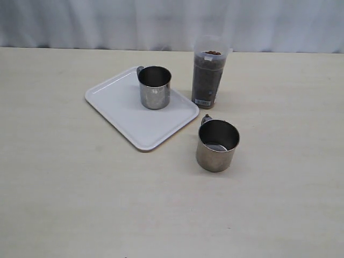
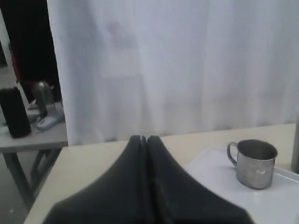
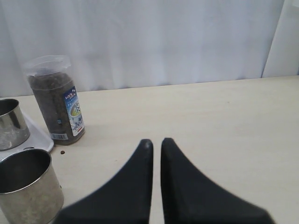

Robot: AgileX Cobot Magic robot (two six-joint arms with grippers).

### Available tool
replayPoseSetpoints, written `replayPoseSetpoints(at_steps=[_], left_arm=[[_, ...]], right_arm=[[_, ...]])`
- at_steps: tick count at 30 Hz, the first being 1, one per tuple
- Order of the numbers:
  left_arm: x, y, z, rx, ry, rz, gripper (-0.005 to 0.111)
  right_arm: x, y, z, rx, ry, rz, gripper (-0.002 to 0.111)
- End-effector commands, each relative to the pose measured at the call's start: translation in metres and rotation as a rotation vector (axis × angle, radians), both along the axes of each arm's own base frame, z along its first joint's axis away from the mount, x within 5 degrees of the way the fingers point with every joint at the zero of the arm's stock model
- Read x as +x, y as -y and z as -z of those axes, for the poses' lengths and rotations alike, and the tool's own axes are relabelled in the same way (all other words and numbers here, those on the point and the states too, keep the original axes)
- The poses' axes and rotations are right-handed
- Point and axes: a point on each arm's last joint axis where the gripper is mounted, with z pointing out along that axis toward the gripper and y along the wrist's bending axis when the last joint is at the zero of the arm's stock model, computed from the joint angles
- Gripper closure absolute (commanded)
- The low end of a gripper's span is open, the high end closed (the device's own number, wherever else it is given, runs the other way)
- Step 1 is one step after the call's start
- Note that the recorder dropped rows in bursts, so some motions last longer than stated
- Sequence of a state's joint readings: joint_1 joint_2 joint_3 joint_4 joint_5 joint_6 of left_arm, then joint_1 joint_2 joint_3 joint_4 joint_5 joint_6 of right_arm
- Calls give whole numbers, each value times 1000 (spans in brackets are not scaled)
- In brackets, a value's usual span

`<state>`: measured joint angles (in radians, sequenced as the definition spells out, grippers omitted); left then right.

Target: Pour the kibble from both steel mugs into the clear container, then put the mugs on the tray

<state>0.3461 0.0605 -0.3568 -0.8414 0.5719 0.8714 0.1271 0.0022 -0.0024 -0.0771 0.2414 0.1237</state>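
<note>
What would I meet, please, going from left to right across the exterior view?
tray → steel mug on the tray → clear container. The second steel mug sits in front of the container, so its place in the order is unclear.

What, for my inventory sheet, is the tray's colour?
Plain white, no pattern; the tray shows best in the exterior view.

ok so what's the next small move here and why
Probably open the shut right gripper and reach toward the shiny steel mug standing on the table: it looks empty, sits off the flat white tray, and the tall clear container holds the kibble.
</note>
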Motion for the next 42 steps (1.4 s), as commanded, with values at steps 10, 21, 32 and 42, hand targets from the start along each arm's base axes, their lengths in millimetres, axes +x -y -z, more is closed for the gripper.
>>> replayPoseSetpoints(at_steps=[10,21,32,42], left_arm=[[-6,-6,2,-65,99,6,107],[-6,-5,3,-63,87,26,107],[-12,-1,2,-65,97,181,107],[-12,0,2,-65,96,198,107]], right_arm=[[0,0,0,10,2,-4,104],[0,0,0,10,2,-4,104],[0,0,0,10,2,-4,104],[0,0,0,10,2,-4,104]])
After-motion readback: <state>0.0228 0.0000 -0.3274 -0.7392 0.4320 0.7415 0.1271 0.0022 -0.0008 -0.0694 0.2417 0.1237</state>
